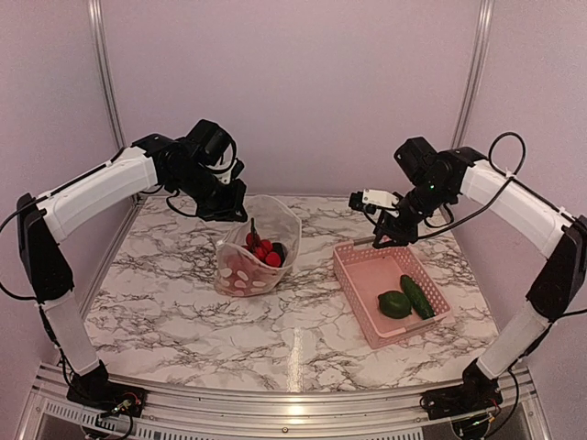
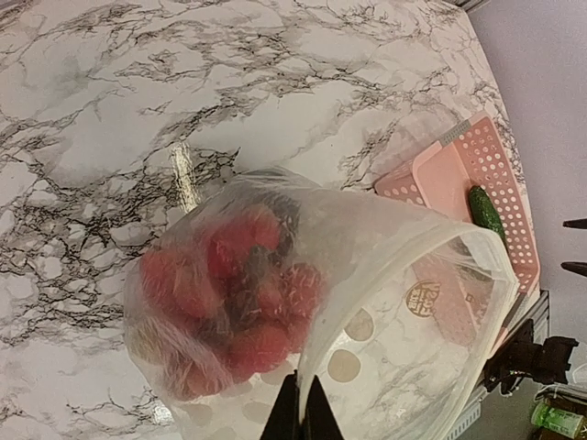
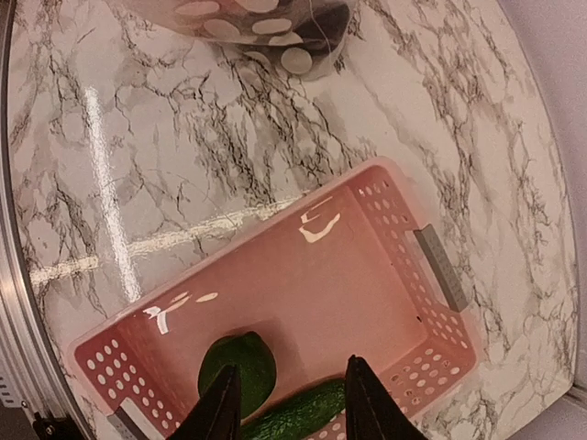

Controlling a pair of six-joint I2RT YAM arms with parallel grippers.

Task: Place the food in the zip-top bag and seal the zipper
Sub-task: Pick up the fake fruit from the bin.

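A: The left gripper (image 2: 301, 390)?
B: Its fingers pinch the rim of the zip-top bag (image 2: 394, 266); red fruit (image 2: 240, 246) lies inside, beyond the fingertips.
A: And the right gripper (image 3: 292, 367)?
B: Fingers spread apart above the pink basket (image 3: 367, 266); the green pepper (image 3: 246, 359) and cucumber (image 3: 298, 410) lie below them.

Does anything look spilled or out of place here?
Nothing stands out. No food lies loose: red pieces sit in the zip-top bag held by the left gripper; pepper and cucumber lie in the pink basket.
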